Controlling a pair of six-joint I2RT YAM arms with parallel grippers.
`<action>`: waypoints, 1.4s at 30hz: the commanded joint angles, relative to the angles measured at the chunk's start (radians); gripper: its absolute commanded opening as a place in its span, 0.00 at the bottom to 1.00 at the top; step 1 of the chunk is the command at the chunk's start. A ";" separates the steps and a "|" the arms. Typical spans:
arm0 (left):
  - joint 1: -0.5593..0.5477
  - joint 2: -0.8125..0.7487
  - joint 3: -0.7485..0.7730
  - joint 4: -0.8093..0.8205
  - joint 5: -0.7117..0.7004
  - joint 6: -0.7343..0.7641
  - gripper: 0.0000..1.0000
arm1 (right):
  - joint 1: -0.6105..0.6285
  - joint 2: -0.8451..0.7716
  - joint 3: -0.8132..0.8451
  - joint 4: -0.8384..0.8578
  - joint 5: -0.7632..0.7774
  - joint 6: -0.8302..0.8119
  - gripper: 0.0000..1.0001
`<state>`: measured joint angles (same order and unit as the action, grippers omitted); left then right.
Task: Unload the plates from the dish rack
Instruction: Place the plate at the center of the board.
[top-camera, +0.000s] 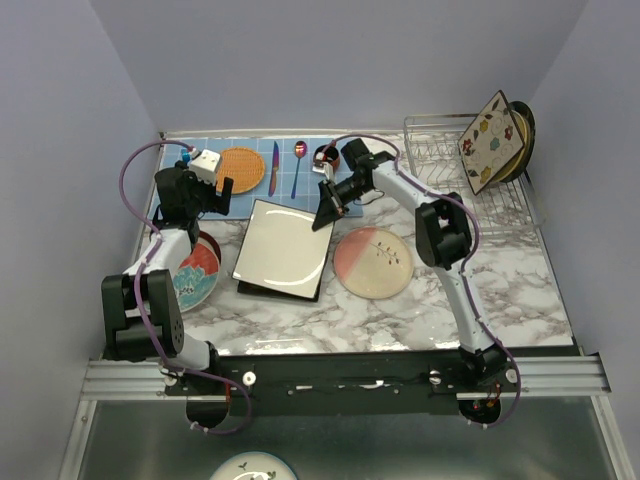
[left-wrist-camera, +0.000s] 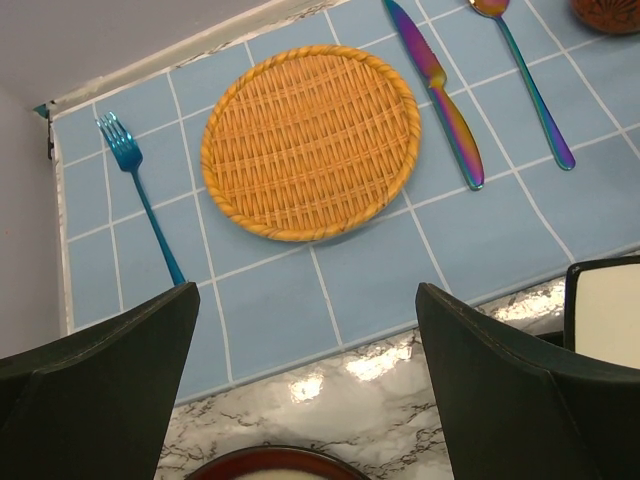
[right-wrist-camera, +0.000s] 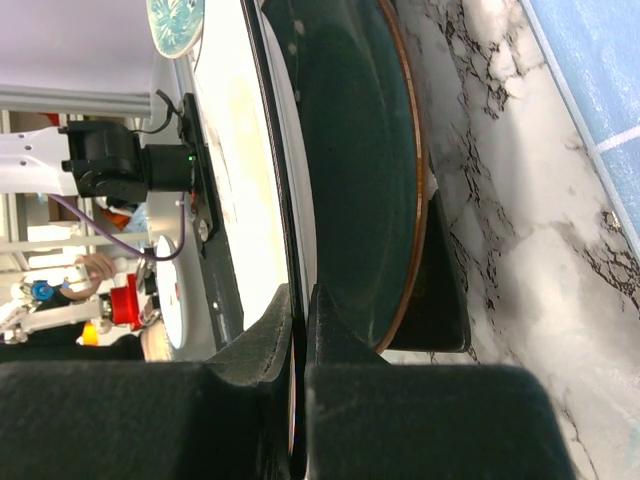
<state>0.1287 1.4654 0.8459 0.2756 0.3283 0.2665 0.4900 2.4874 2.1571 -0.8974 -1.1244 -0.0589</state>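
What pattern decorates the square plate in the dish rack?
The square plate shows flowers on cream; clearest in top external view.

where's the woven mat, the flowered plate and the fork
orange woven mat (left-wrist-camera: 310, 140): left wrist view, centre of the weave
flowered square plate (top-camera: 488, 140): top external view, middle of its patterned face
blue fork (left-wrist-camera: 150, 212): left wrist view, partway down its handle

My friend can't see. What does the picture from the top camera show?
The right gripper pinches the edge of a square cream plate in the middle of the marble table. A flowered plate stands in the dish rack at the back right, and the left gripper hovers near an orange mat.
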 joint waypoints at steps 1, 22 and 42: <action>0.005 -0.039 -0.018 0.027 0.011 0.017 0.99 | 0.010 0.025 0.044 0.003 -0.063 0.010 0.11; 0.003 -0.042 -0.027 0.031 0.025 0.020 0.99 | 0.010 0.048 0.041 0.012 -0.028 0.019 0.16; 0.003 -0.040 -0.031 0.031 0.034 0.027 0.99 | 0.010 0.087 0.081 -0.011 0.003 0.007 0.34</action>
<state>0.1287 1.4475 0.8265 0.2844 0.3309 0.2821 0.4900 2.5420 2.1807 -0.8993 -1.1065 -0.0349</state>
